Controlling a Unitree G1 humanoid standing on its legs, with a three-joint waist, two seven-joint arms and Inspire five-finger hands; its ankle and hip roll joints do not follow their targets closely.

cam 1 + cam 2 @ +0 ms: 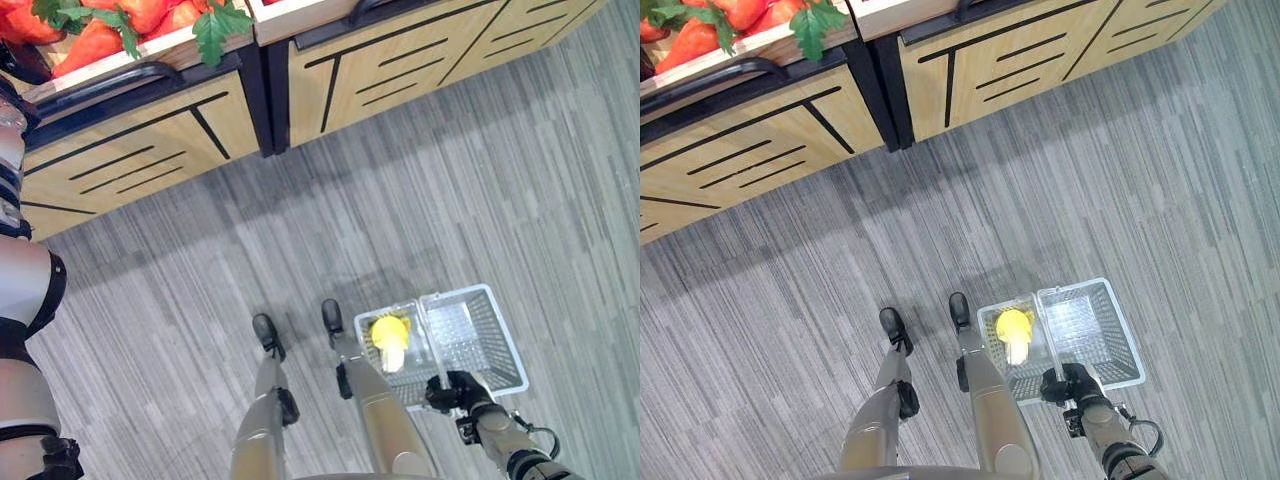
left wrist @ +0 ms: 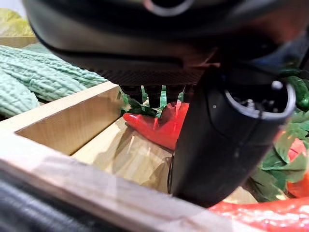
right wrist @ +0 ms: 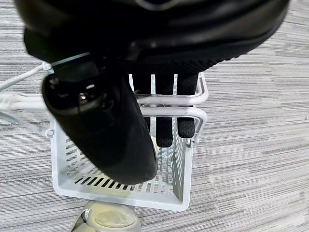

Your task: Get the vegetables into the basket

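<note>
A white wire basket (image 1: 495, 340) hangs low at my right side, and my right hand (image 1: 455, 390) is shut on its handles (image 3: 169, 113). A yellow vegetable (image 1: 389, 333) lies inside it. Up on the wooden stand, red peppers (image 1: 95, 45) lie among green leaves in a crate. My left hand (image 2: 227, 140) is inside that crate, open. Its fingertips (image 2: 149, 94) hover just above a red pepper (image 2: 159, 128) and its thumb stands beside it.
Bumpy green gourds (image 2: 43, 79) fill the compartment beyond the wooden divider (image 2: 72, 121). Another red pepper (image 2: 270, 215) lies near the crate's front rim. The wooden stand (image 1: 400, 60) with black trim runs along the far side of the grey striped floor (image 1: 450, 180).
</note>
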